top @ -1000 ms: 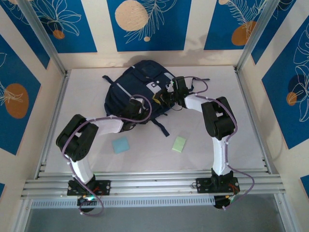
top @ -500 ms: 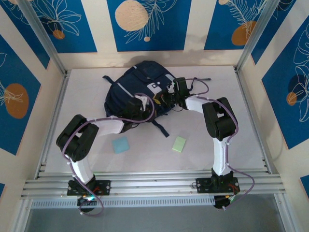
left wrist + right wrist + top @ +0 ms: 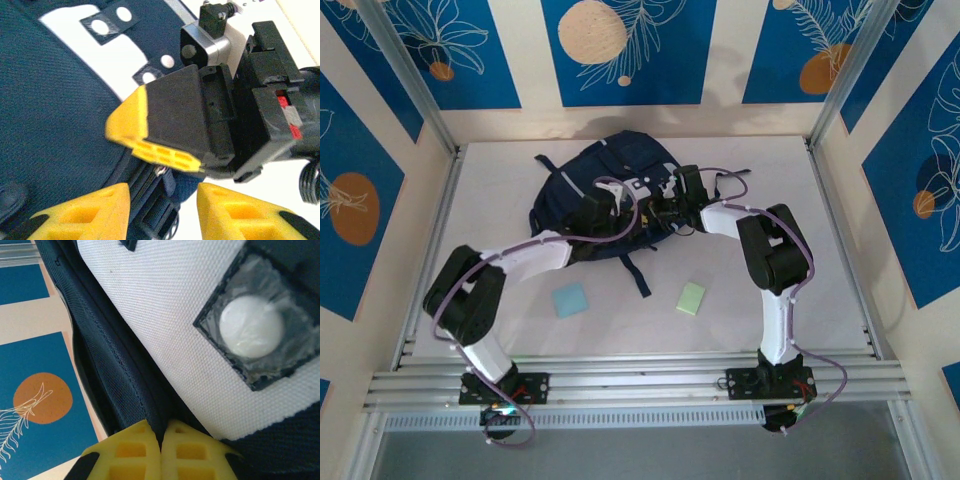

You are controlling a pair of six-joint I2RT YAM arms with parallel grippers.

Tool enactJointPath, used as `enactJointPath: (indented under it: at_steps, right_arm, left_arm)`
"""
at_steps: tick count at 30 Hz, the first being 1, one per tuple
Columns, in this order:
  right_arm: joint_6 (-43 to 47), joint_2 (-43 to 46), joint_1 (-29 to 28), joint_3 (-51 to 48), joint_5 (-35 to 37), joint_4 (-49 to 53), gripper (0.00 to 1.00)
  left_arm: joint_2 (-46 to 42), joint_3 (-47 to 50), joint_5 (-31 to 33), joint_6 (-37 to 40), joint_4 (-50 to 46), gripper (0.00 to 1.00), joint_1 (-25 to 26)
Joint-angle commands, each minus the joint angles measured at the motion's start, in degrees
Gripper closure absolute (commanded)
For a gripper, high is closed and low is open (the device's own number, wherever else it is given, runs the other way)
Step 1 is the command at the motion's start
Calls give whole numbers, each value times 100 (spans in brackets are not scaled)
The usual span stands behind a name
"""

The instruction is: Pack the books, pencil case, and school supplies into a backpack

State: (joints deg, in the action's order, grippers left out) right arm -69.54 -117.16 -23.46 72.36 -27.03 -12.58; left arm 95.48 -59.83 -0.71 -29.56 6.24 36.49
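While the right pincer [image 3: 161,435] pinches the backpack [image 3: 165,315], the left pincer [image 3: 162,200] stands ajar.

so the backpack [image 3: 582,180] sits at the back middle of the table [image 3: 820,260]. In front of it, well apart: square pad [image 3: 570,299] left, smaller pad [image 3: 691,298] right.

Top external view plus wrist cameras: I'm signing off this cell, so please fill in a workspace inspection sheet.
Surface: white table, pads resting on it.
Job's things: navy backpack at far centre; light blue pad and pale green pad lying apart nearer the bases.
Clutter: nothing seen.
Hands: left hand open over the backpack; right hand shut at a dark backpack fold.
Cables: purple cable along each arm, one looping over the backpack.
Surroundings: blue-and-cream patterned walls; aluminium rails at near edge.
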Motion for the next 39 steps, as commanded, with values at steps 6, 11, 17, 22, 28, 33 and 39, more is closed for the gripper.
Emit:
enactJointPath:
  at_steps: [6,11,17,22,28,33,39]
  right_arm:
    - [-77,191,-97,15,-314,253,100]
    - [-67,212,-123,40,-264,277,100]
    - [-65,197,-166,59,-206,267,100]
    - [-15,211,-202,61,-242,249,100]
    - [3,219,-211,7,-249,189,100]
    - [34,238,-204,-47,-226,157,100]
    - [372,276,-59,-108,-33,417,100]
  left_arm:
    - [-531,150,395,-334,-1533,60,14]
    - [-135,4,423,-603,-1790,60,17]
    - [349,-238,895,-765,-2007,60,91]
    - [599,-401,1354,-705,-1805,58,93]
    - [1036,-1099,1417,-477,-1970,61,95]
    - [1270,-1348,1362,-360,-2201,89,64]
    - [794,-1111,475,106,-2550,100,-84]
